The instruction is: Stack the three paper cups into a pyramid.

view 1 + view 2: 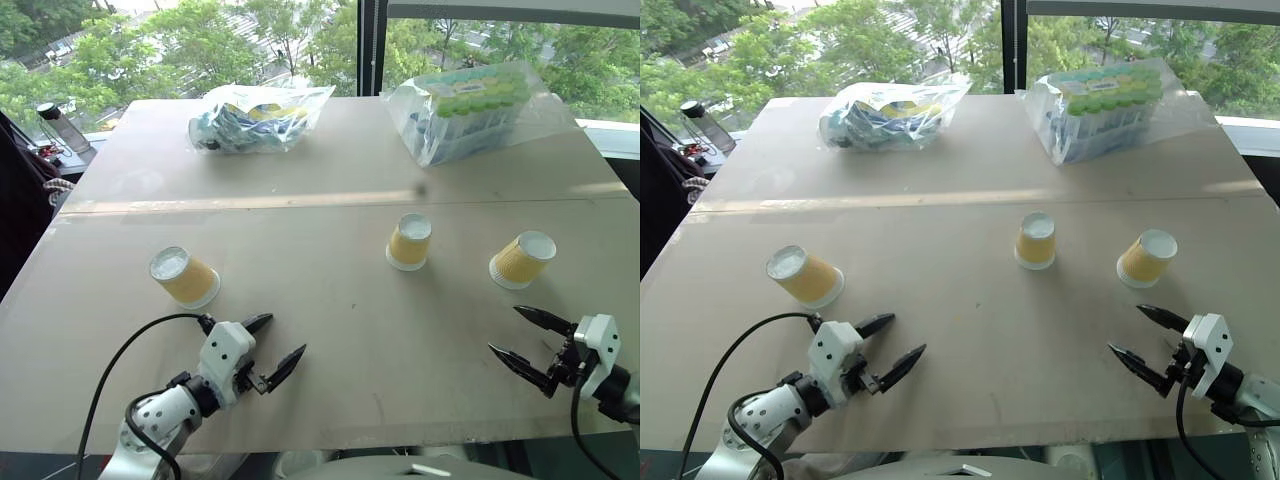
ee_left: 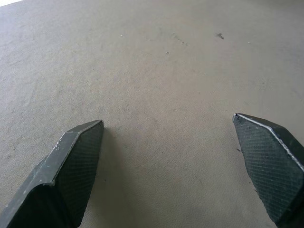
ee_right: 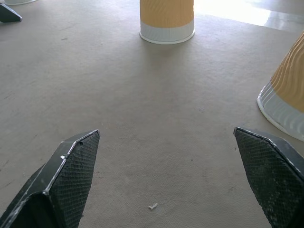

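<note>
— Cups first: where do the three paper cups sit, starting nearest the robot?

— Nearest of all are the grippers, both low over the table's (image 1: 330,300) front edge. The left gripper (image 1: 276,346) has its two black fingers spread wide with nothing between them, and the right gripper (image 1: 524,339) is just as wide and just as empty. Past them stand the cups, all upside down, wide rims on the board, well apart from one another. The left cup (image 1: 184,276) is just beyond the left gripper. The right cup (image 1: 522,259) is just beyond the right gripper. The middle cup (image 1: 409,241) stands between them, closer to the right one.

— Any of them stacked?

— No, each stands alone on the tabletop; none touches another.

— And farther back?

— Near the far edge lie two clear plastic bags: a bag of blue and yellow packets (image 1: 258,116) on the left, and a bag of green-lidded containers (image 1: 468,108) on the right. Off the table's far left corner stands a dark-capped bottle (image 1: 62,126).
</note>
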`<state>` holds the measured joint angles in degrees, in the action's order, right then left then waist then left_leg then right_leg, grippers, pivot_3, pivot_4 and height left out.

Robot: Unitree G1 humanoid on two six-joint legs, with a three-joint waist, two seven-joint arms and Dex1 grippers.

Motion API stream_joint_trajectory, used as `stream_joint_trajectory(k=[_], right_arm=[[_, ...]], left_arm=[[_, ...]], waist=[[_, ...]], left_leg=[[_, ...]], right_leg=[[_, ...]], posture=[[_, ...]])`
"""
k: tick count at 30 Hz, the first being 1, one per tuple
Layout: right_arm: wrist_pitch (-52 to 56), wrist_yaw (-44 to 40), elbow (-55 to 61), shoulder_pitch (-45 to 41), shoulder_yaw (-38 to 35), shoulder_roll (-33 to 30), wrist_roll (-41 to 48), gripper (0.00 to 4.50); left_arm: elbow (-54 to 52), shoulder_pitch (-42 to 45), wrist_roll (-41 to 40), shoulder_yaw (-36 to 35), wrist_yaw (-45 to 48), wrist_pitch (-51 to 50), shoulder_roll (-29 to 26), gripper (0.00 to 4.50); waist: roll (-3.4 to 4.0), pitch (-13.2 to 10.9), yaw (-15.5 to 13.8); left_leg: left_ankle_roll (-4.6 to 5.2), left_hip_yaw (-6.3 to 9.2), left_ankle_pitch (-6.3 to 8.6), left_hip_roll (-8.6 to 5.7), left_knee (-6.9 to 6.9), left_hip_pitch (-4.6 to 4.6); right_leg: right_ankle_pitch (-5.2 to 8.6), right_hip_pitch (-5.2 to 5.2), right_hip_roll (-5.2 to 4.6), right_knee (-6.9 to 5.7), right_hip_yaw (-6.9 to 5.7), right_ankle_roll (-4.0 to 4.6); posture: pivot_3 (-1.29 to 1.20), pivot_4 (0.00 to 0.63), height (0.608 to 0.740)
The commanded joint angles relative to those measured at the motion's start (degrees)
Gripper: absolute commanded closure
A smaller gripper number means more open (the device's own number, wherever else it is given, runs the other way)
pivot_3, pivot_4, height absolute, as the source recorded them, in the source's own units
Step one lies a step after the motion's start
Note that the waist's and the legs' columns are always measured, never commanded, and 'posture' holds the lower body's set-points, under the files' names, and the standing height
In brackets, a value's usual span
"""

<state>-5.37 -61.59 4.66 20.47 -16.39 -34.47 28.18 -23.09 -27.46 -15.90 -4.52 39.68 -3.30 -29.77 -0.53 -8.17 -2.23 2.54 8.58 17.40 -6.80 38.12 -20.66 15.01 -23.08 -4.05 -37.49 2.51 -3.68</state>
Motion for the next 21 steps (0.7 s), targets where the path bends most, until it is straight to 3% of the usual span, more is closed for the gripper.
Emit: stream_joint_trajectory(k=[1,6,13,21], right_arm=[[-0.2,-0.9,1.4,-0.3,0.0,-0.6,0.4,0.00],[2.4,1.2,4.7,-4.9,2.5,0.8,1.3,0.00],[12.2,14.7,4.7,-23.3,11.5,6.8,-5.1,0.00],[12.9,16.4,-2.0,-36.3,16.6,12.6,-7.2,0.00]], left_arm=[[-1.3,-0.5,-0.7,-0.8,0.7,1.2,-0.2,0.03],[-1.6,0.9,-3.2,-2.2,4.0,1.8,-2.0,0.03],[-2.9,7.1,-15.3,-6.2,12.5,-2.1,-6.6,0.03],[-4.5,13.3,-22.9,-10.7,19.3,-5.9,-12.4,0.03]], waist=[[0.00,0.0,0.0],[0.00,0.0,0.1],[-0.02,-0.1,0.4],[-0.01,-0.1,1.4]], left_leg=[[0.00,0.00,0.00,0.00,0.00,0.00],[0.00,0.00,0.00,0.00,0.00,0.01],[-0.03,0.02,-0.02,0.02,0.02,0.00],[-0.04,0.03,-0.02,0.00,-0.04,-0.18]], right_leg=[[0.00,0.00,0.00,0.00,0.00,0.00],[0.00,0.00,0.00,-0.02,0.00,0.00],[-0.01,-0.07,0.02,-0.11,-0.04,0.02],[-0.01,-0.26,0.03,0.05,-0.18,0.03]], posture=[[0.00,0.150,0.740],[0.00,0.150,0.740],[0.00,0.150,0.740],[0.00,0.150,0.740]])
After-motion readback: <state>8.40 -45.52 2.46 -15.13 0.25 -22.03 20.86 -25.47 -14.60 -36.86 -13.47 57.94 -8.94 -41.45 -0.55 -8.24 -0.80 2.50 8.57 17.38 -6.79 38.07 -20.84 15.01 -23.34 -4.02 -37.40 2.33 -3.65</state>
